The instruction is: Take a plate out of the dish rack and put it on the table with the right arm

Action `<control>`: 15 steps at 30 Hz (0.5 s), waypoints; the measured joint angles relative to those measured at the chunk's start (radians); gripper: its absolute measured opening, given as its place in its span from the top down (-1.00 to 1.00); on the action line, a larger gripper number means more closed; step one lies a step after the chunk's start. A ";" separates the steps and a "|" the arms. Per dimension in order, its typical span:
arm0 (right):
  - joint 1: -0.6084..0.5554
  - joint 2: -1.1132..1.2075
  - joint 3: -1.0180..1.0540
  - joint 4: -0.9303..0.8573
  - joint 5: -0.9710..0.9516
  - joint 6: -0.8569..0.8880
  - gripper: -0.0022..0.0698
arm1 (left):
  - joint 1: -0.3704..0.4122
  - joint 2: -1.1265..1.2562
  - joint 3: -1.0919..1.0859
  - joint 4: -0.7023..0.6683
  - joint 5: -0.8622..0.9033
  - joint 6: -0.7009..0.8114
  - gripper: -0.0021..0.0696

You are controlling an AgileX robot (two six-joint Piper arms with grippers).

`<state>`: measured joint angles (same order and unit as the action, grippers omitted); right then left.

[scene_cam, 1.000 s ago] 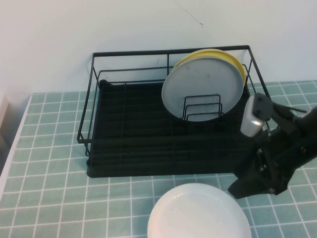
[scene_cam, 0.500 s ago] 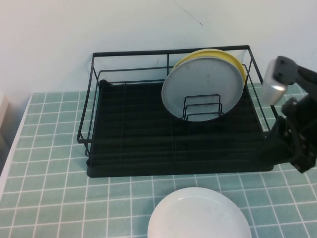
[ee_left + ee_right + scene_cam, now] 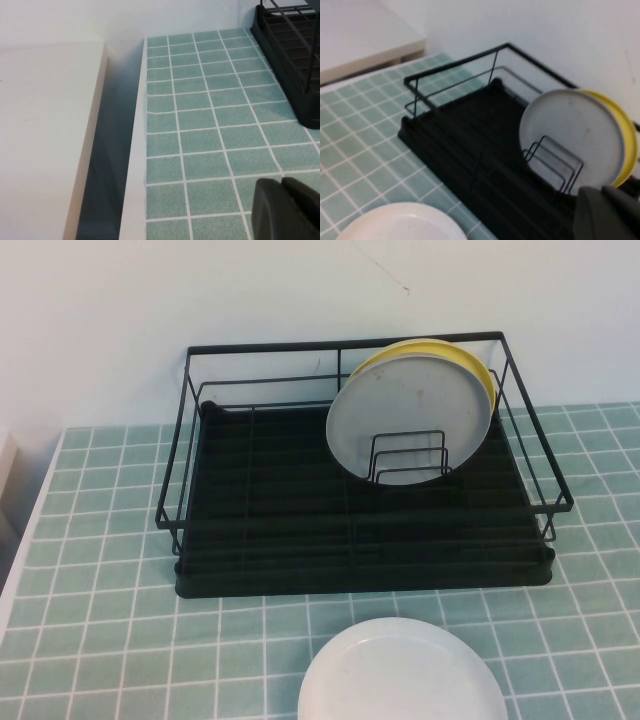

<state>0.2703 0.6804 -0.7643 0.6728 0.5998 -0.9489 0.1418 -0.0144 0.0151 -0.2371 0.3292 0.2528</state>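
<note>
The cream-white plate (image 3: 400, 672) lies flat on the mint-green tiled table (image 3: 100, 540), just in front of the black wire dish rack (image 3: 345, 343). It also shows in the right wrist view (image 3: 405, 222), with the dish rack (image 3: 460, 130) behind it. Neither arm shows in the high view. My right gripper (image 3: 600, 192) is shut and empty, raised off to the right of the rack, apart from the plate. My left gripper (image 3: 281, 184) is shut and empty, low over the table (image 3: 210, 110) to the left of the rack (image 3: 295, 60).
A grey plate (image 3: 410, 410) stands upright in the rack's wire dividers at the back right, with a yellow plate (image 3: 472, 358) behind it. A white wall runs behind the rack. A white ledge (image 3: 45, 130) and a gap border the table's left edge.
My right arm has drawn back to the right and left the high view. The cream-white plate has stayed where it was on the table.
</note>
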 joint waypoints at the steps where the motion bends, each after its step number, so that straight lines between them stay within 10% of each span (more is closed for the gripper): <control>1: 0.000 -0.044 0.033 0.002 -0.024 0.000 0.93 | 0.000 0.000 0.000 0.000 0.000 0.000 0.95; 15: 0.000 -0.264 0.218 -0.016 0.009 0.087 0.94 | 0.000 0.000 0.000 -0.002 0.002 0.000 0.95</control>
<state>0.2703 0.4160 -0.5459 0.6565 0.6086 -0.8620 0.1418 -0.0144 0.0151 -0.2395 0.3310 0.2528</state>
